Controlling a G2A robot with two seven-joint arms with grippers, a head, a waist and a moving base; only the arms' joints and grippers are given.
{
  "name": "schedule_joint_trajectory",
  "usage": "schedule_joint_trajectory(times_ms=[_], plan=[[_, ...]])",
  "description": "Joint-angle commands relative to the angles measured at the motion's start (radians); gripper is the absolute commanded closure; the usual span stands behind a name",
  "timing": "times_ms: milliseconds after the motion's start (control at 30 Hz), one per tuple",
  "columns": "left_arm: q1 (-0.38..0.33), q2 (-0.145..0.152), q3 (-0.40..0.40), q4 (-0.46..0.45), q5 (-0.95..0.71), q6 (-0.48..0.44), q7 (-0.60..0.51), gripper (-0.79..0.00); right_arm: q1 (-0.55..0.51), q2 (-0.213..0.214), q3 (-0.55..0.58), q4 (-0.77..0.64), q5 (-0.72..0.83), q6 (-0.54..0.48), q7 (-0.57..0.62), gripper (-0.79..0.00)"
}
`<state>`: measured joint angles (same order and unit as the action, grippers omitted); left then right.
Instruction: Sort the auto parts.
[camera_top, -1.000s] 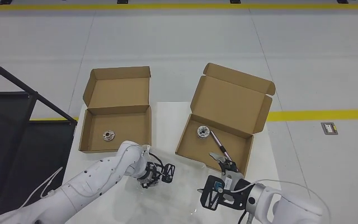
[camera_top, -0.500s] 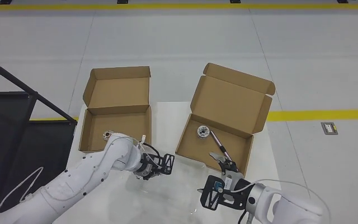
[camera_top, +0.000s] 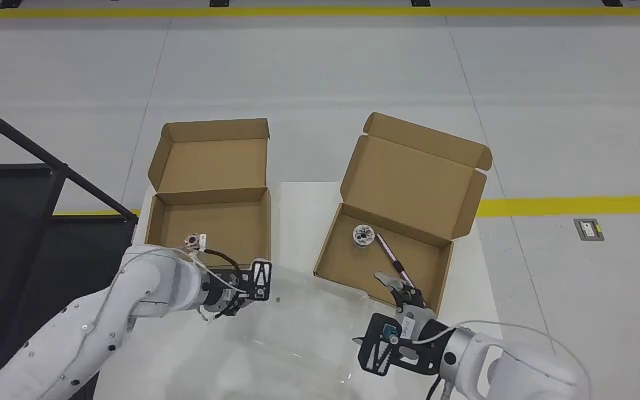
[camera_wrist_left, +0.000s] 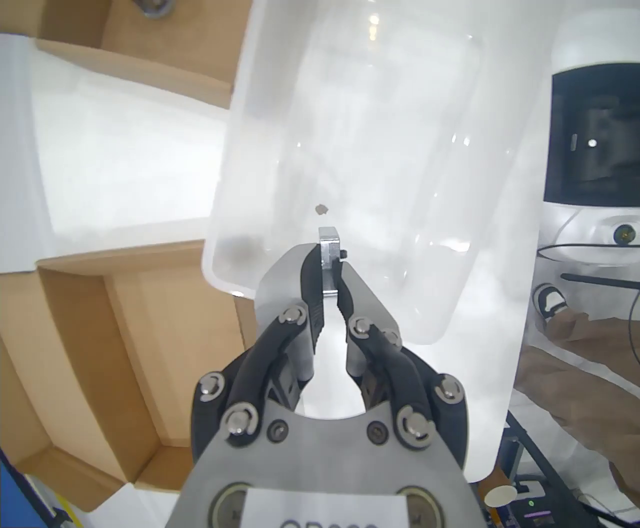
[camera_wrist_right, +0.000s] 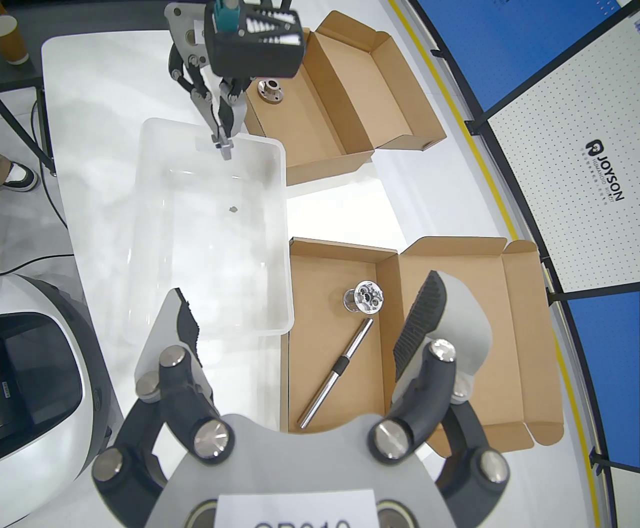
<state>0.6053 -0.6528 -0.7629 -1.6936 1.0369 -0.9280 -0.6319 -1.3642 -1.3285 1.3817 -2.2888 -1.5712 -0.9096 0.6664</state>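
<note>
My left hand (camera_wrist_left: 327, 272) pinches a small metal block (camera_wrist_left: 328, 245) over the clear bin (camera_wrist_left: 220, 200). I'd clear the wall of the left cardboard box (camera_top: 230, 225), then release low. Right hand (camera_wrist_right: 307, 295) gapes empty.

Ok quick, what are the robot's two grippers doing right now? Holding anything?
The left gripper is shut on a small metal block.
The right gripper is open, holding nothing.
</note>
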Motion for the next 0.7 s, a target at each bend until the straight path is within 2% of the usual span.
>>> schedule_joint_trajectory(times_ms=[0,133,333,433,667], plan=[[0.032,0.017,-0.047,-0.007,0.031,0.03,0.038,0.0,0.0,0.0,0.0,0.0,0.0,0.0,0.0,-0.785],[0.09,0.038,-0.114,0.002,0.1,0.103,0.11,0.0,0.0,0.0,0.0,0.0,0.0,0.0,0.0,-0.785],[0.157,0.056,-0.196,0.062,0.188,0.212,0.293,0.0,0.0,0.0,0.0,0.0,0.0,0.0,0.0,-0.785],[0.177,0.057,-0.221,0.103,0.218,0.256,0.375,0.0,0.0,0.0,0.0,0.0,0.0,0.0,0.0,-0.785],[0.168,0.037,-0.215,0.219,0.235,0.291,0.45,0.0,0.0,0.0,0.0,0.0,0.0,0.0,0.0,-0.785]])
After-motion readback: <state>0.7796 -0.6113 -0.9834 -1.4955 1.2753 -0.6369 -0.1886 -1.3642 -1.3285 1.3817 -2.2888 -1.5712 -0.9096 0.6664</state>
